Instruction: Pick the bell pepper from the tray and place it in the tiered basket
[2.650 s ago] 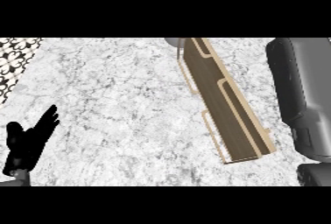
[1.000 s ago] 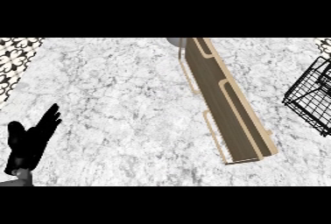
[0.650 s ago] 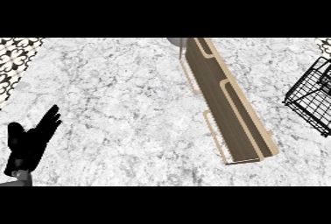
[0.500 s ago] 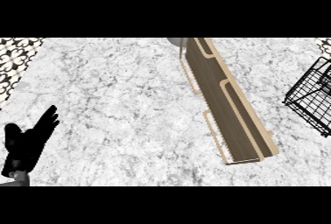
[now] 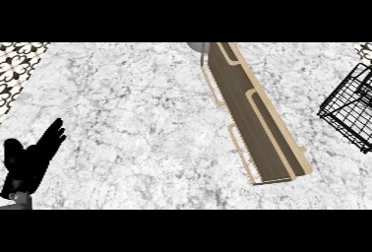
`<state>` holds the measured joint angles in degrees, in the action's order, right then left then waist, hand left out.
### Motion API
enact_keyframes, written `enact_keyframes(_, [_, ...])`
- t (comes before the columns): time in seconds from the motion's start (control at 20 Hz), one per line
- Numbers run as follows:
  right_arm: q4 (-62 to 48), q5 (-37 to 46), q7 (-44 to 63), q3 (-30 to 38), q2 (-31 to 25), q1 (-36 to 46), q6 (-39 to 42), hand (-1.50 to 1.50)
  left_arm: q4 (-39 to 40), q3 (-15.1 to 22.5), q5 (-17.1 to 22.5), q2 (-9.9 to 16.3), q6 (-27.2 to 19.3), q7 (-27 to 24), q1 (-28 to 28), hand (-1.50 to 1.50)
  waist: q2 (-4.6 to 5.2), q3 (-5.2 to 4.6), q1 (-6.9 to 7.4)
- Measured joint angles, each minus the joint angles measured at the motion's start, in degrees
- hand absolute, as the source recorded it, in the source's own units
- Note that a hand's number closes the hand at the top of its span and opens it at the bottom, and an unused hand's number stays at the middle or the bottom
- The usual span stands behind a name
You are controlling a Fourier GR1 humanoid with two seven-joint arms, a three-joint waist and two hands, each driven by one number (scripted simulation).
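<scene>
A long wooden tray [image 5: 258, 118] with pale rims and a dark floor lies slantwise across the marble counter, from top centre to lower right. No bell pepper shows on it or anywhere else. The black wire tiered basket [image 5: 350, 109] pokes in at the right edge. My left hand [image 5: 29, 165] rests at the lower left, open, fingers straight and pointing up and to the right, well apart from the tray. My right hand is out of the view.
A patterned black-and-white tile surface [image 5: 18, 66] borders the counter at the upper left. A small grey round object [image 5: 198, 47] peeks in at the top edge by the tray's far end. Bare marble [image 5: 138, 113] spreads between my left hand and the tray.
The grey right forearm seen at the right 2.6 s ago has left the view, uncovering the wire basket. My left hand has hardly moved.
</scene>
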<state>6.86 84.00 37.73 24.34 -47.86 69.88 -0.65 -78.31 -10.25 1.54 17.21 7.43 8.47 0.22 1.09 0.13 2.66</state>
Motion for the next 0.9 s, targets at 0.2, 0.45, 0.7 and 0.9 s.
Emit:
enact_keyframes(0.2, [2.73,-1.83,-1.02,1.33,-0.08,-1.24,-3.93,-1.50,-0.10,0.40,-0.69,-0.96,-0.82,-0.47,0.30,0.00,-0.11,0.01,-0.18])
enact_keyframes(0.45, [7.43,-3.74,-0.65,3.00,-1.02,-0.35,-10.94,-1.50,-1.08,0.25,-0.31,-1.06,-0.60,0.50,1.03,0.00,-0.43,-0.04,-0.60])
enact_keyframes(0.7, [11.38,-7.14,3.60,6.25,-2.40,0.78,-14.28,-1.50,-0.49,-0.79,-0.08,-0.51,-0.38,0.03,1.77,0.00,-0.95,-0.12,-1.82])
enact_keyframes(0.9, [15.39,-12.20,4.89,10.53,-3.04,0.24,-15.99,-1.50,-0.01,-1.09,-0.55,-1.13,-1.30,-0.58,3.06,0.00,-1.62,-0.15,-3.38])
